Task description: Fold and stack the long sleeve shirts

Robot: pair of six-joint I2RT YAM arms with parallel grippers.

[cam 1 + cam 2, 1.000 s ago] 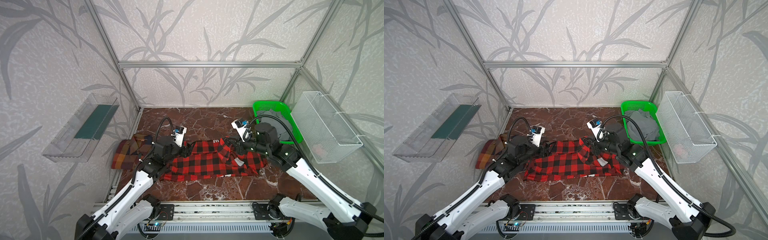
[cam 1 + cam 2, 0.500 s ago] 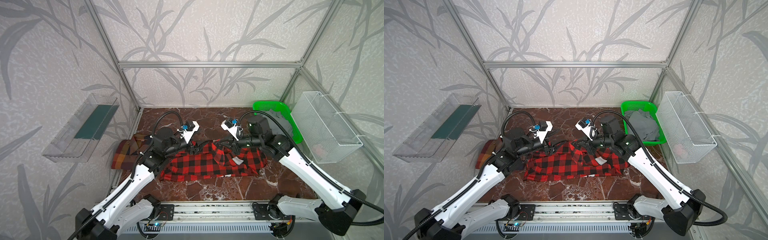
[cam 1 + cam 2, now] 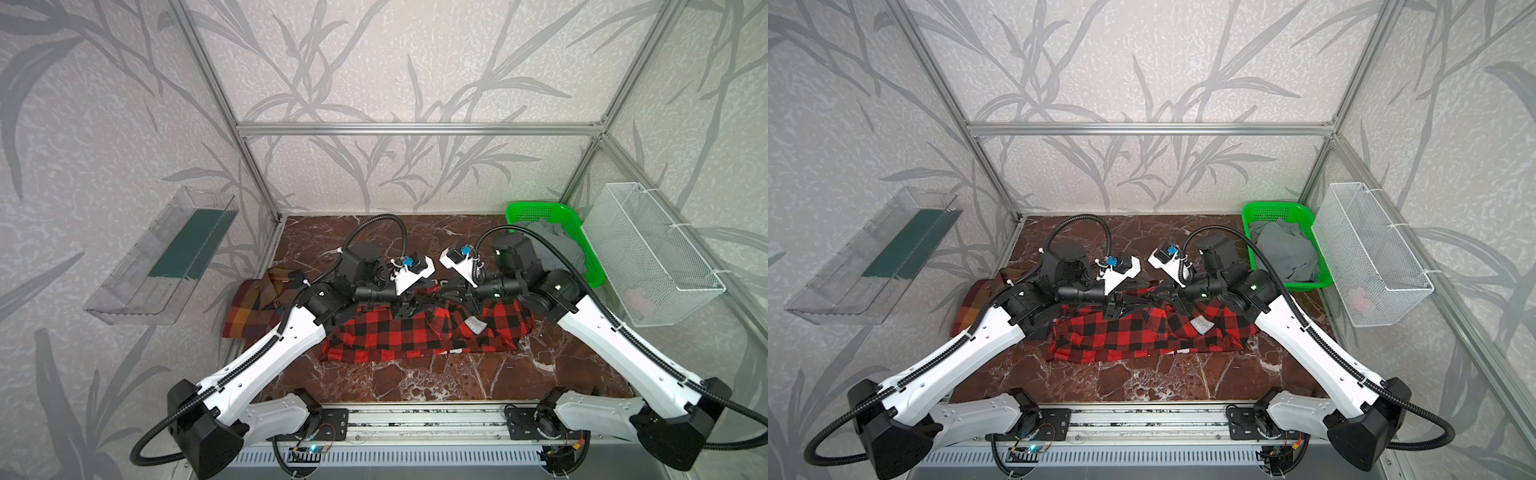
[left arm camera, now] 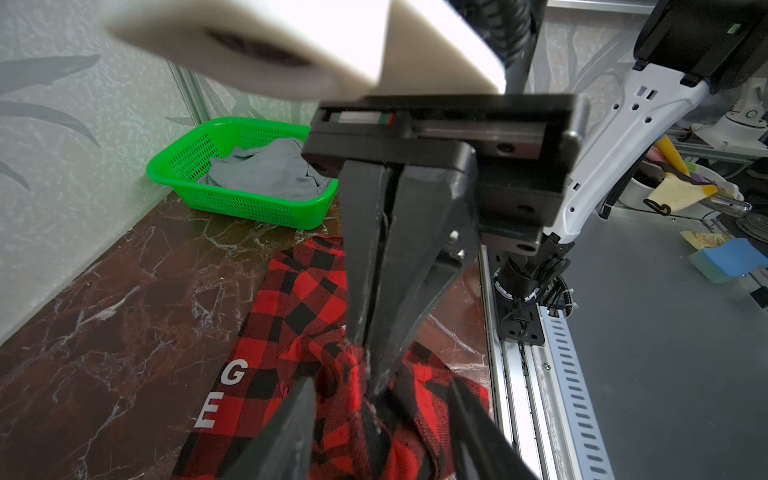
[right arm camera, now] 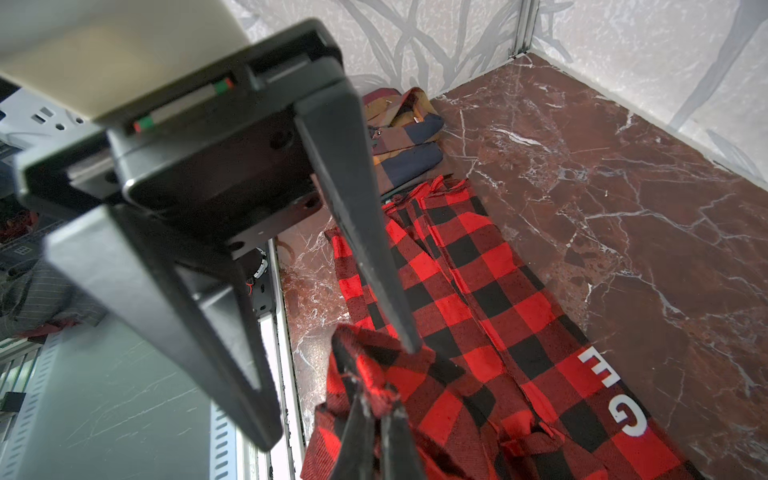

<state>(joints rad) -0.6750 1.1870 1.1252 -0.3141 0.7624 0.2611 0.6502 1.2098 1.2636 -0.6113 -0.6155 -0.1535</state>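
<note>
Left wrist view: the red-and-black shirt (image 4: 299, 299), soft napped flannel in big square checks (white letters printed on one panel), lies rumpled in a long band on the glossy, veined marble table (image 4: 104, 311). The right gripper (image 4: 365, 353), its tapered black fingers pressed together, pinches a peaked fold of it. The left gripper (image 4: 382, 384) stands spread, that same peak between its fingers. The brown plaid shirt (image 3: 249, 307) sits folded near the table's left edge, just beside the red one.
</note>
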